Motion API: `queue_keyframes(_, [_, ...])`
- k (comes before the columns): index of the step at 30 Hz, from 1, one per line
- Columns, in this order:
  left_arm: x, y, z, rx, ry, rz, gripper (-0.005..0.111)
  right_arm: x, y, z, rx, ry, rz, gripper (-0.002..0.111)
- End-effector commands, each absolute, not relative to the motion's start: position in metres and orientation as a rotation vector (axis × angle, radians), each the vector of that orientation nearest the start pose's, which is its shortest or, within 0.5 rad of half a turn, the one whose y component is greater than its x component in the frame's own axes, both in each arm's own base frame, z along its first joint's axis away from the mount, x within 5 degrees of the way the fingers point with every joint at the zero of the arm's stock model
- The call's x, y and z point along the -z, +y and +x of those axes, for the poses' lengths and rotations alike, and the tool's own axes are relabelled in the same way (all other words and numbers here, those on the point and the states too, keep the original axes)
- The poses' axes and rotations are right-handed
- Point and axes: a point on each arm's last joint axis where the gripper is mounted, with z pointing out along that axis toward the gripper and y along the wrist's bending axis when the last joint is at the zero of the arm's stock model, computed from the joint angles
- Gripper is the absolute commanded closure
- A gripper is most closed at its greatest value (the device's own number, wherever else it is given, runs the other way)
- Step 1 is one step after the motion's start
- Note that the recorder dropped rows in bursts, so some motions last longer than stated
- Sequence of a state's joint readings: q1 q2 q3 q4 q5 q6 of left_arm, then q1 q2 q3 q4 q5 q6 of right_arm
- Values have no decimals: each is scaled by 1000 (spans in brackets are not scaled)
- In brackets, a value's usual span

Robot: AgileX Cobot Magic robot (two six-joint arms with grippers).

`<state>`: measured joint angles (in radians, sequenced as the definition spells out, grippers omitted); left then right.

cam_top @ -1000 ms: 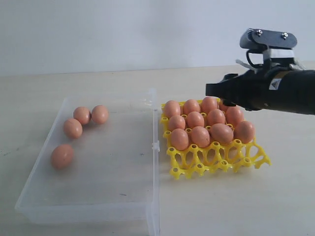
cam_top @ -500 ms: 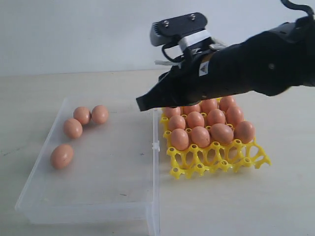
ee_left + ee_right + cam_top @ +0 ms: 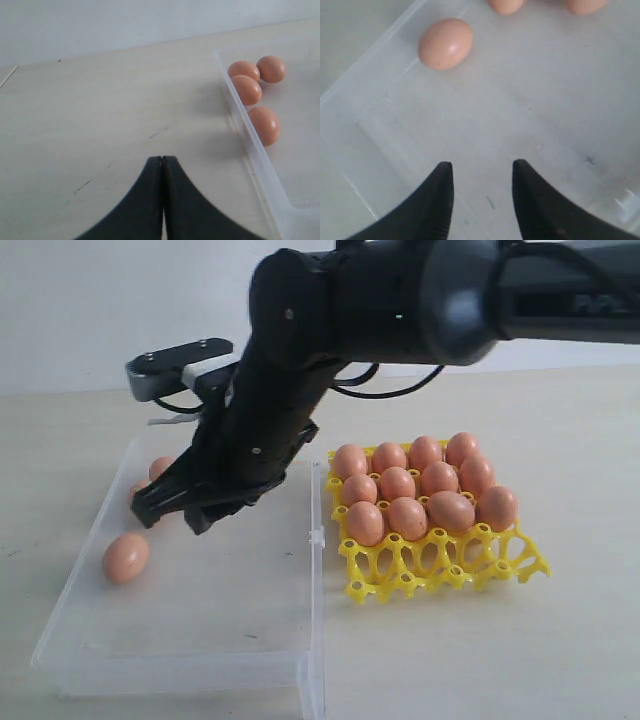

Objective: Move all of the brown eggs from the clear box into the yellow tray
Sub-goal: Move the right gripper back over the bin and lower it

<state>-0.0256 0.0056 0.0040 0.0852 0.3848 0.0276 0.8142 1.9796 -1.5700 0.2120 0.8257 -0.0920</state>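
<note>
The exterior view looks low and near across the tabletop (image 3: 500, 660) at the box (image 3: 230, 600) and tray (image 3: 440, 565). The left wrist view looks over the left pincer (image 3: 161, 159), along the tabletop towards the box. The right wrist view looks steeply down into the box from close by. All three views share the box.

The right arm (image 3: 440, 290) has glossy black rounded housings with black cables (image 3: 395, 395) looped beneath. Its wrist bracket (image 3: 175, 360) is a dark grey plate over what appears to be a white block (image 3: 207, 368). The right gripper (image 3: 482, 164) and left gripper (image 3: 161, 159) carry black tapered jaws.
</note>
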Motion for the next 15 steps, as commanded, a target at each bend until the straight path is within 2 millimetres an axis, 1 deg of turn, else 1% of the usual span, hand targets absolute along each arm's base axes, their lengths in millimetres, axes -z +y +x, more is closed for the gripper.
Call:
queue_keyframes(1, [-179, 1, 53, -74, 1859, 100, 107, -221, 351, 290, -513, 2606, -1112, 58])
queue_keyframes(4, [-179, 1, 53, -74, 1859, 100, 107, -214, 367, 297, -546, 2635, -1058, 52])
queue_keyframes(7, [-179, 1, 53, -74, 1859, 100, 107, -207, 380, 307, -582, 2659, -973, 52])
queue_keyframes(11, [-179, 1, 53, -74, 1859, 100, 107, -205, 394, 319, -629, 2668, -850, 52])
queue_keyframes(15, [-179, 1, 53, -74, 1859, 100, 107, -198, 407, 328, -694, 2688, -743, 52])
